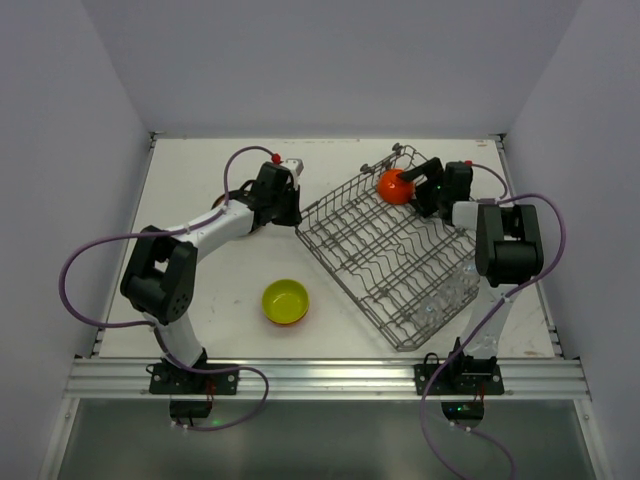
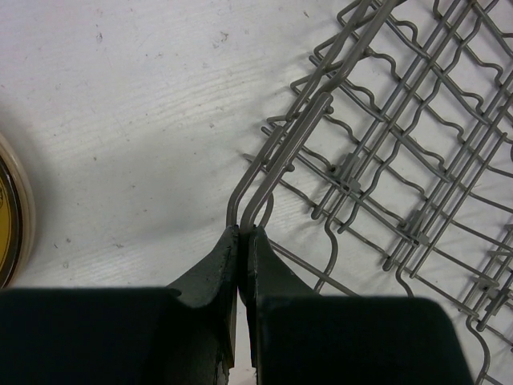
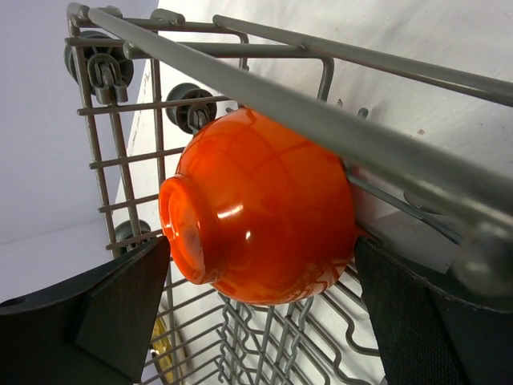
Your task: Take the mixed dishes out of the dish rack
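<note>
While my left claw sits with jaws together, tips pinched on the rim wire at the left corner of the dish rack, my right claw is spread wide around an orange bowl.

Right side: the bowl lies on its side in the rack's far corner. Its foot points at one finger and its rim faces the other. The rack's top rail crosses just over it. Both pads are right at the bowl; I can't tell if they press it or just flank it. Grey rollers on the rack's end wall show behind the bowl.

Rack: skewed on the white table, right of centre, long axis running far left to near right. Clear glasses show faintly at its near right end; count unreadable.

Left of the rack, on the near part of the table: yellow-green bowl, upright and well apart from the rack. An orange edge shows under its near side.

Left wrist view catches part of a plate with a yellow-brown face and cream rim. It lies flat on the table to the left of my left claw, apart from the rack.
</note>
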You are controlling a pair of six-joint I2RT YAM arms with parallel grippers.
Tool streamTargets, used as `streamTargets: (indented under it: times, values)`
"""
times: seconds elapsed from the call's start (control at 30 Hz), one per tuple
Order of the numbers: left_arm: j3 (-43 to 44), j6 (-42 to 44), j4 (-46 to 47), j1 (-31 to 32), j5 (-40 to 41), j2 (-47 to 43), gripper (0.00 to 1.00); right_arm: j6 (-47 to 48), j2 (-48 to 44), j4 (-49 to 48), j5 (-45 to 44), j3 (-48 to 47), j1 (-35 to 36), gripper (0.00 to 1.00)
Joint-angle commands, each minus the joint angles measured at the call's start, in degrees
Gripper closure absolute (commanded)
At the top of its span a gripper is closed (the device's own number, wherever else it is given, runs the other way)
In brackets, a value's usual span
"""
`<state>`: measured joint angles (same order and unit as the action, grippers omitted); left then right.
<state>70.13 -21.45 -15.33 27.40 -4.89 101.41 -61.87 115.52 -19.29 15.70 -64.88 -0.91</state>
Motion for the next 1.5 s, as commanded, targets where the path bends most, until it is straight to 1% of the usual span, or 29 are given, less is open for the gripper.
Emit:
streamTargets:
  times: [0.0,0.4,0.57,0.67,0.8,0.97,1.03,1.07,1.1,1.17,1.2,1.27,1.3,1.37,1.4,1.47]
  values:
    - [-0.4,-0.5,-1.0,0.8,-2.1,0.6,1.0,1.0,-1.9,-0.1,-1.9,-1.0,-0.1,0.01]
    - [-0.4,-0.4,-1.0,0.8,-2.2,0.5,1.0,-0.4,-1.2,-9.9,1.5,0.9,-0.1,0.01]
    - [-0.4,-0.4,-1.0,0.8,-2.2,0.5,1.0,-0.1,-0.9,-10.0,2.6,-0.4,-0.1,0.01]
    - [-0.4,-0.4,-1.0,0.8,-2.2,0.6,1.0,-0.2,-0.5,-11.6,4.1,0.1,-0.1,0.01]
    - [-0.3,-0.3,-1.0,0.8,-2.3,0.7,1.0,-1.1,-1.3,-17.7,5.4,2.4,-0.1,0.01]
    - [-0.4,-0.3,-1.0,0.8,-2.3,0.6,1.0,-1.2,-1.4,-18.4,6.3,2.2,-0.1,0.01]
    - [-0.4,-0.3,-1.0,0.8,-2.2,0.6,1.0,-1.2,-1.4,-19.0,6.4,2.3,-0.1,0.03]
    - [-0.4,-0.3,-1.0,0.7,-2.2,0.6,1.0,-1.2,-1.3,-19.1,6.7,2.3,-0.1,0.05]
    - [-0.4,-0.3,-1.0,0.8,-2.3,0.6,1.0,-1.2,-1.2,-19.7,7.0,2.3,-0.1,0.1]
    - [-0.5,-0.3,-1.0,0.8,-2.3,0.7,1.0,-1.6,-1.2,-20.7,7.6,2.6,-0.1,0.14]
    - [-0.5,-0.3,-1.0,0.8,-2.4,0.7,1.0,-1.7,-1.0,-21.6,7.8,2.7,-0.1,0.17]
    - [-0.4,-0.3,-1.0,0.8,-2.5,0.7,1.0,-2.2,-0.7,-22.3,8.2,2.6,-0.1,0.21]
    - [-0.4,-0.3,-1.0,0.8,-2.4,0.7,1.0,-2.3,-0.4,-22.7,8.7,2.5,-0.1,0.26]
    - [-0.4,-0.4,-1.0,0.8,-2.4,0.8,1.0,-2.8,-0.1,-23.4,9.0,2.7,-0.1,0.28]
    - [-0.4,-0.3,-1.0,0.8,-2.4,0.8,1.0,-2.8,0.0,-24.0,9.2,2.7,-0.1,0.33]
    - [-0.3,-0.3,-1.0,0.8,-2.4,0.9,1.0,-3.2,0.1,-24.5,9.5,2.7,0.0,0.38]
